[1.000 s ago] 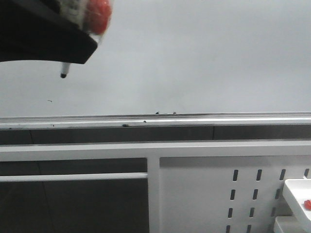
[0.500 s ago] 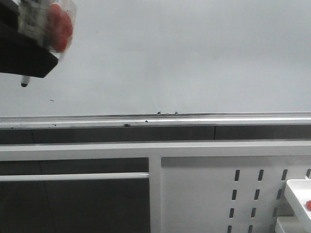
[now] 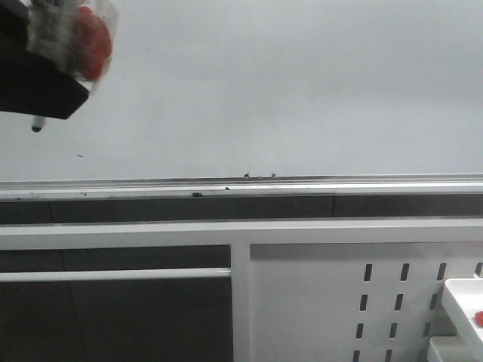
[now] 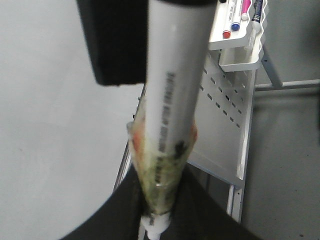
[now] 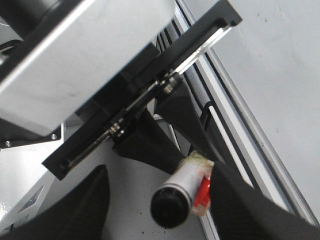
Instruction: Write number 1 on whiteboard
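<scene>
The whiteboard (image 3: 287, 90) fills the upper front view, with its silver rail (image 3: 302, 186) below. No long vertical stroke of the number 1 shows on it. My left gripper (image 3: 45, 90) is at the top left, shut on a white marker (image 3: 72, 38) wrapped in red and yellowish tape. The marker's dark tip (image 3: 36, 128) points down, close to the board. In the left wrist view the gripper (image 4: 157, 200) clamps the marker (image 4: 175, 90) beside the board (image 4: 45, 150). My right gripper (image 5: 160, 200) is open, its fingers either side of the marker's black back end (image 5: 172, 202).
A short dark dash (image 3: 79, 157) marks the board near the rail. Below the rail are a white frame and a slotted white panel (image 3: 317, 302). A white tray (image 3: 462, 298) sits at the lower right. A rack of markers (image 4: 240, 30) hangs on the panel.
The left gripper with the marker moved left and slightly down a second ago. It has stayed almost still for the last half second.
</scene>
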